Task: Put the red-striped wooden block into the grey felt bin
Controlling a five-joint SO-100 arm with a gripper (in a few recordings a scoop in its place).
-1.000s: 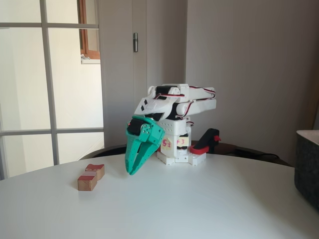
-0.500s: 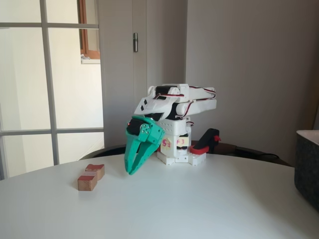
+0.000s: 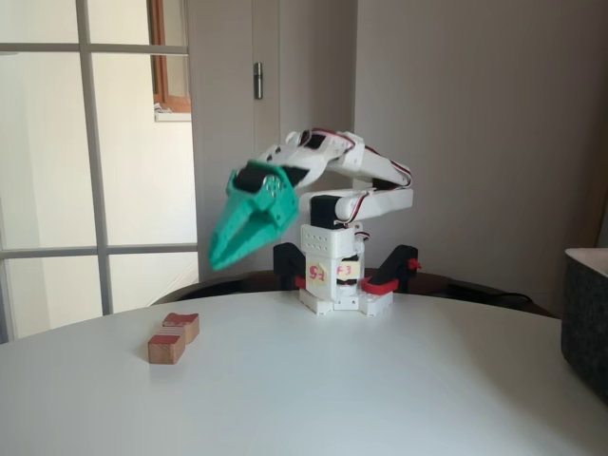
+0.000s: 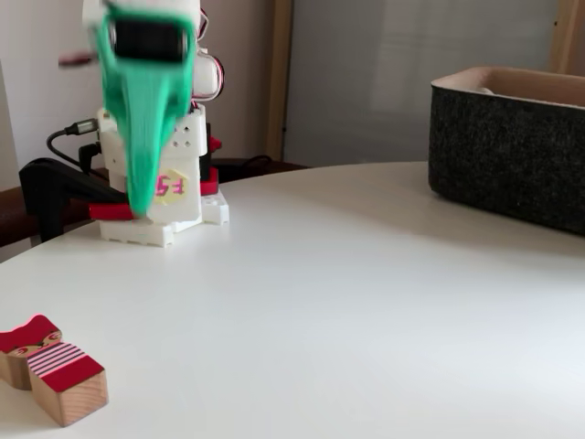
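Note:
The red-striped wooden block (image 3: 166, 347) lies on the white table at the left, touching a second small red-topped block (image 3: 182, 326) behind it. In the other fixed view the striped block (image 4: 66, 380) sits at the bottom left corner. My green gripper (image 3: 218, 258) hangs in the air well above the table, up and to the right of the blocks, pointing down-left. Its jaws are pressed together with nothing between them, and it is slightly blurred. The same gripper (image 4: 141, 203) points straight down in front of the arm's base. The grey felt bin (image 4: 512, 151) stands at the far right.
The white arm base (image 3: 334, 285) is clamped at the table's back edge with black and red clamps. The bin's corner (image 3: 586, 318) reaches in from the right edge. The second block (image 4: 23, 346) lies against the striped one. Open white tabletop (image 4: 347, 293) separates blocks and bin.
The arm has unfolded and lifted: the gripper rose from just above the table beside the blocks to well above them and swung a little left. The blocks have not moved.

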